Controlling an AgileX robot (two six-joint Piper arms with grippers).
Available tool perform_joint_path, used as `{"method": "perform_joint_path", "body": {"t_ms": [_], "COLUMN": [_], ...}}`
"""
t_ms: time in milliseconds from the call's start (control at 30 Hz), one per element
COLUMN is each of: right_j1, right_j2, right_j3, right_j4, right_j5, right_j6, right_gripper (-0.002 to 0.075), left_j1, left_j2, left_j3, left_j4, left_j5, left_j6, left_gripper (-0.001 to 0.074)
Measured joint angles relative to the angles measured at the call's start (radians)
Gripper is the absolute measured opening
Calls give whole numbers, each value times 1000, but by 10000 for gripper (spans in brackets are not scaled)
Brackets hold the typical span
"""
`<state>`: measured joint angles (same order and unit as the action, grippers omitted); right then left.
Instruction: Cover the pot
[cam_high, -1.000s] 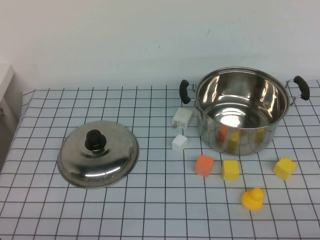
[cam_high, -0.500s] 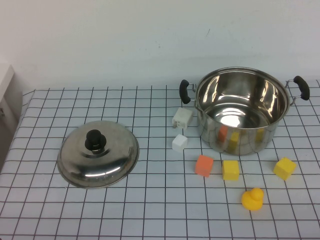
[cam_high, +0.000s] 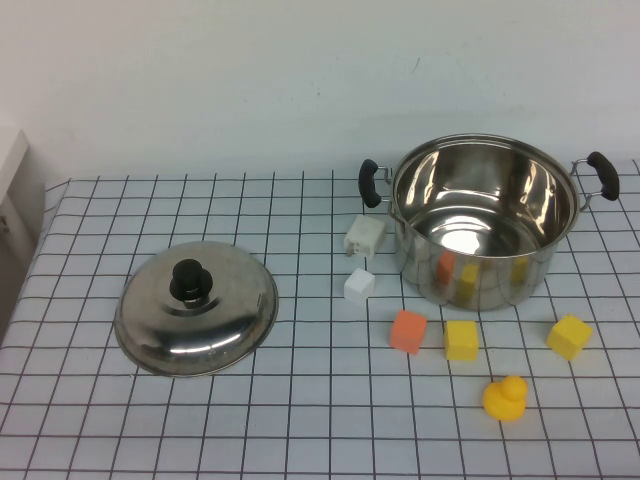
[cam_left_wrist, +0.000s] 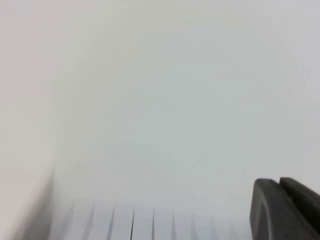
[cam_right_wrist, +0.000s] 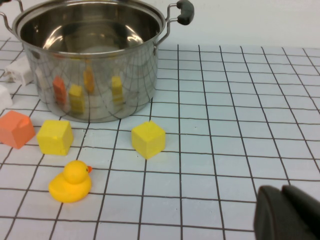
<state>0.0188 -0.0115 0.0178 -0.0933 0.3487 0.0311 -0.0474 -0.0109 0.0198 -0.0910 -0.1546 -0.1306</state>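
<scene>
Right gripper (cam_right_wrist: 287, 212) sits low with open grid ahead of me; the uncovered pot (cam_right_wrist: 92, 60) stands beyond. Left gripper (cam_left_wrist: 285, 207) faces blank wall. Both grippers are shut on nothing.

On the checked tablecloth (cam_high: 300, 420) lie two white blocks (cam_high: 363, 236), an orange block (cam_high: 408, 331), two yellow blocks (cam_high: 461, 340) and a yellow rubber duck (cam_high: 506, 398), all near one another

The left gripper (cam_left_wrist: 287, 207) shows only as a dark finger part, in front of a pale wall (cam_left_wrist: 175, 90); below lies the checked cloth (cam_left_wrist: 145, 222), blurred
</scene>
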Motion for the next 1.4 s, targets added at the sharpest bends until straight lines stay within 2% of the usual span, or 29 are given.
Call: {"method": "perform_joint_path", "body": {"t_ms": [200, 300, 367, 433, 500, 600, 700, 967, 1100, 1233, 1400], "right_j1": [0, 0, 0, 0, 0, 0, 0, 0, 0, 0, 0], "right_j2": [0, 0, 0, 0, 0, 0, 0, 0, 0, 0, 0], "right_j3": [0, 0, 0, 0, 0, 0, 0, 0, 0, 0, 0], "right_j4": [0, 0, 0, 0, 0, 0, 0, 0, 0, 0, 0], "right_j5": [0, 0, 0, 0, 0, 0, 0, 0, 0, 0, 0], "right_j6": [0, 0, 0, 0, 0, 0, 0, 0, 0, 0, 0], "right_gripper": [9, 9, 9, 9, 9, 9, 9, 9, 9, 9, 9], "left_j1": [0, 0, 0, 0, 0, 0, 0, 0, 0, -27, -124], "left_j2": [-2, -4, -4, -6, 9, 93, 229, 661, 884, 1081, 1249], "left_j3": [0, 0, 0, -35, -119, -251, -381, -639, -711, -742, -758], "left_j4": [-7, -39, -99, -235, -397, -527, -567, -580, -580, -552, -292], "left_j5": [-438, -546, -531, -379, -174, -40, 4, 169, 124, -40, -288], "left_j6": [-20, -32, -36, -29, 64, 247, 348, 386, 389, 389, 262], "left_gripper": [-1, -1, -1, -1, -1, -1, -1, -1, -1, -1, -1]}}
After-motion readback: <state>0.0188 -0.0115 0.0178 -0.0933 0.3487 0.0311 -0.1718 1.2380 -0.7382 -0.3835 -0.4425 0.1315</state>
